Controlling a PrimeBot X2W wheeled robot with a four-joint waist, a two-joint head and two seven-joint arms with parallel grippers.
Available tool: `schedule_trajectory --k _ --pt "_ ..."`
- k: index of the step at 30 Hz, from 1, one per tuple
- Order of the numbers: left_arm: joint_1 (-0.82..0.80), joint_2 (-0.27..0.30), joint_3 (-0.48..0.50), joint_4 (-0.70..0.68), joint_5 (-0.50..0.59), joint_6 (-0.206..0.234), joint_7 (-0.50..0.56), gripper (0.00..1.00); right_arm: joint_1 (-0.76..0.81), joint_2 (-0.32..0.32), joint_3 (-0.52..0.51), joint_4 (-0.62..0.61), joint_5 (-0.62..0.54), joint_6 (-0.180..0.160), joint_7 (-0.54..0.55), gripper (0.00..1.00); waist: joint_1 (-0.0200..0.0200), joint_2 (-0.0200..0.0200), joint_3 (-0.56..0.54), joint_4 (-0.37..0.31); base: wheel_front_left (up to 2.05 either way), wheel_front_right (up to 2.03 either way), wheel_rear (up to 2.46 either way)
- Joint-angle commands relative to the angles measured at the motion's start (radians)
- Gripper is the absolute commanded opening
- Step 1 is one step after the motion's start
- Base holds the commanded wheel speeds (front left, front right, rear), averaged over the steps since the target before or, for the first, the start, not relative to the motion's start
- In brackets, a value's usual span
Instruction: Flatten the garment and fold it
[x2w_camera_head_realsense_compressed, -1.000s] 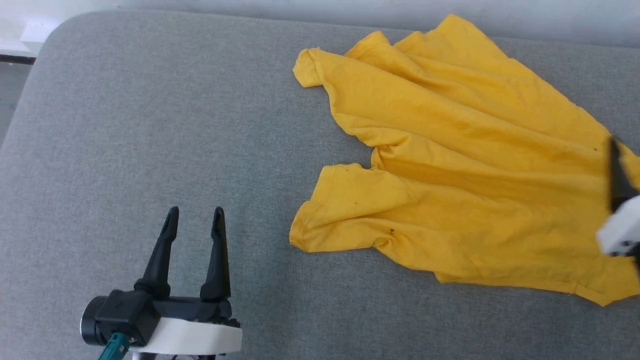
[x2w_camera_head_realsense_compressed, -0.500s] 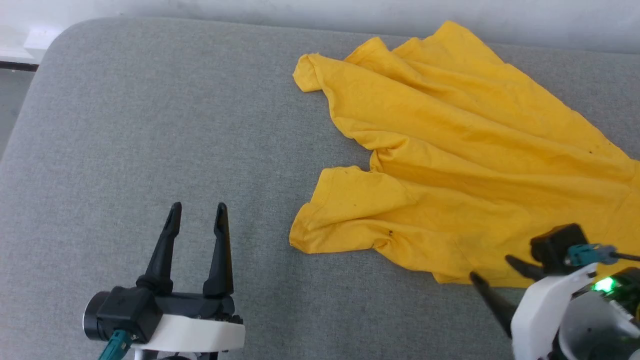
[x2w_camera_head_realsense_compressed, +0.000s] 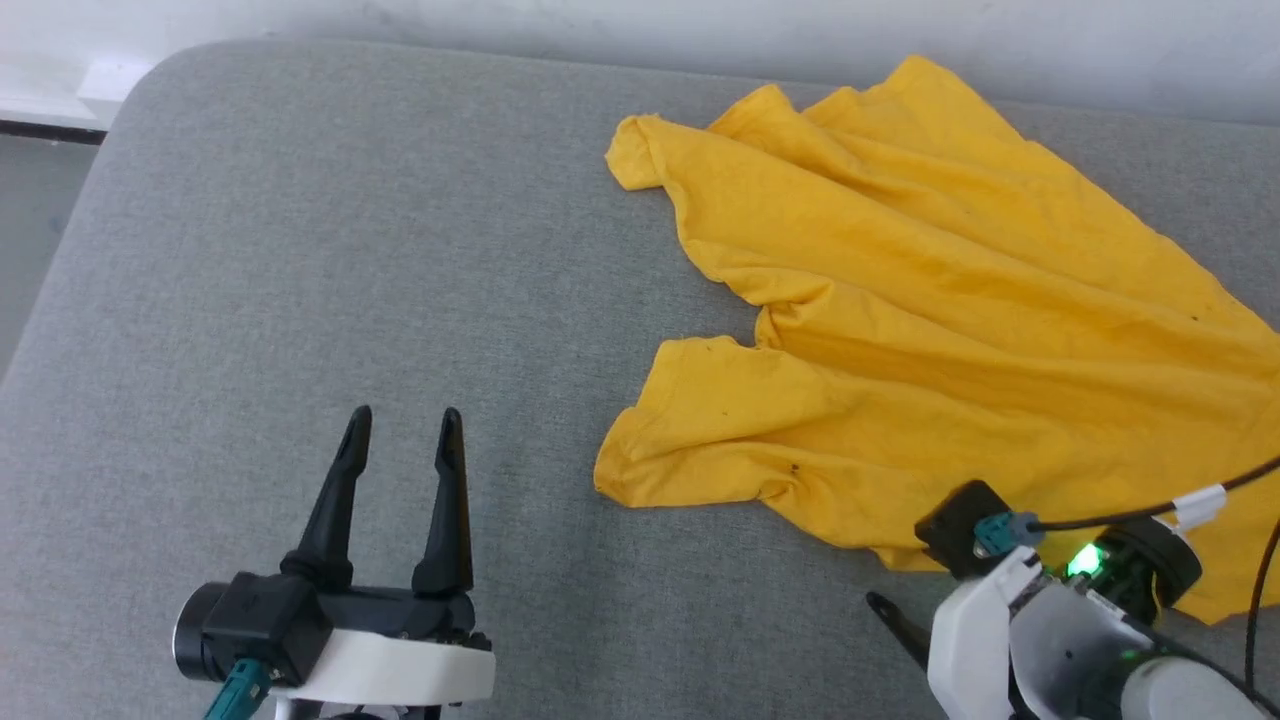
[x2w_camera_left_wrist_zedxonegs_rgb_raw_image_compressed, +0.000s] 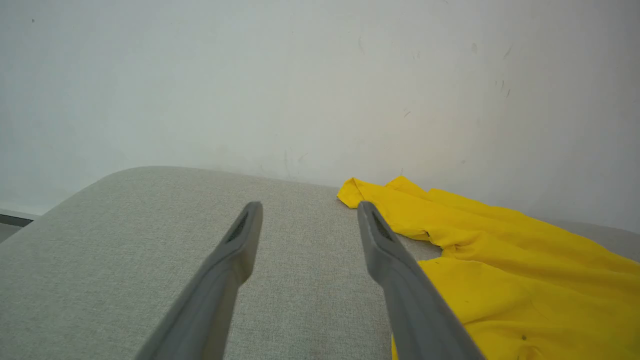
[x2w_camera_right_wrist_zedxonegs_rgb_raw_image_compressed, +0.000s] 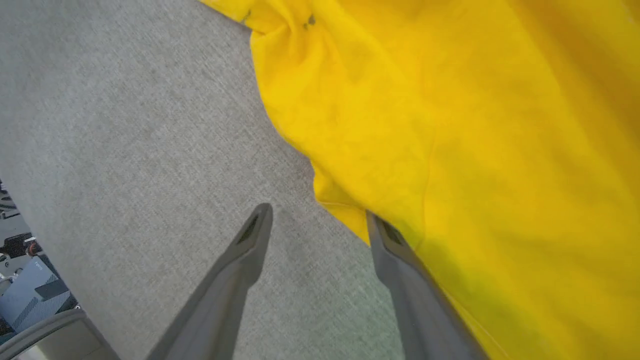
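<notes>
A crumpled yellow garment lies spread across the right half of a grey fabric-covered table, its far edge close to the pale wall, one short sleeve pointing towards the table's middle. The robot's left claw hangs released and empty over bare fabric, well to the left of that sleeve. At the shirt's near hem, the right claw is spread wide and grips nothing: seen from the right wrist, one of its fingers overlaps the yellow edge, the other stands over bare table. Whether either finger touches the cloth cannot be told. Small dark specks dot the sleeve.
</notes>
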Motion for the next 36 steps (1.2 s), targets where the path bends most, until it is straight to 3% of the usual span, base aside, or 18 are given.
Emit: schedule_trajectory --k 1,15,16,17,21,23,24,32,36 --pt "-0.014 0.004 -0.003 0.002 -0.007 -0.003 -0.003 1.0 -0.017 -0.002 0.003 0.007 -0.005 -0.001 -0.009 1.0 0.0 0.0 -0.001 0.004 0.0 0.0 0.0" --pt "-0.009 -0.003 -0.022 0.009 -0.01 -0.002 -0.006 1.0 -0.018 -0.001 -0.068 0.014 -0.093 -0.001 0.011 1.0 0.0 0.0 0.003 0.022 0.0 0.0 0.0" --pt "-0.013 -0.003 -0.024 0.01 -0.01 -0.003 -0.006 1.0 -0.016 0.001 -0.064 0.025 -0.094 -0.001 0.017 0.95 0.0 0.0 0.007 0.024 0.0 0.0 0.0" --pt "-0.016 -0.004 -0.025 0.011 -0.012 -0.005 -0.006 1.0 -0.015 -0.001 -0.054 0.035 -0.095 -0.001 0.025 0.76 0.0 0.0 0.01 0.025 0.0 0.0 0.0" --pt "-0.028 -0.001 -0.021 0.014 -0.015 -0.007 -0.008 1.0 -0.024 0.008 -0.03 0.071 -0.075 -0.001 0.048 0.71 0.0 0.0 0.023 0.028 0.0 0.0 0.0" --pt "-0.032 0.0 -0.018 0.015 -0.016 -0.008 -0.008 1.0 -0.037 0.007 -0.014 0.081 -0.067 -0.001 0.045 0.31 0.0 0.0 0.028 0.029 0.0 0.0 0.0" --pt "-0.034 0.0 -0.017 0.016 -0.016 -0.008 -0.009 1.0 -0.046 0.006 -0.007 0.081 -0.065 -0.001 0.037 0.0 0.0 0.0 0.03 0.029 0.0 0.0 0.0" --pt "-0.034 0.004 -0.012 0.022 -0.016 -0.007 -0.01 1.0 -0.065 0.068 -0.043 -0.006 0.087 -0.001 0.053 0.0 0.0 0.0 0.01 0.009 0.0 0.0 0.0" --pt "-0.029 0.009 -0.012 0.024 -0.018 -0.006 -0.01 1.0 -0.031 0.014 -0.038 -0.108 0.168 -0.001 0.169 0.0 0.0 0.0 -0.004 -0.006 0.0 0.0 0.0"
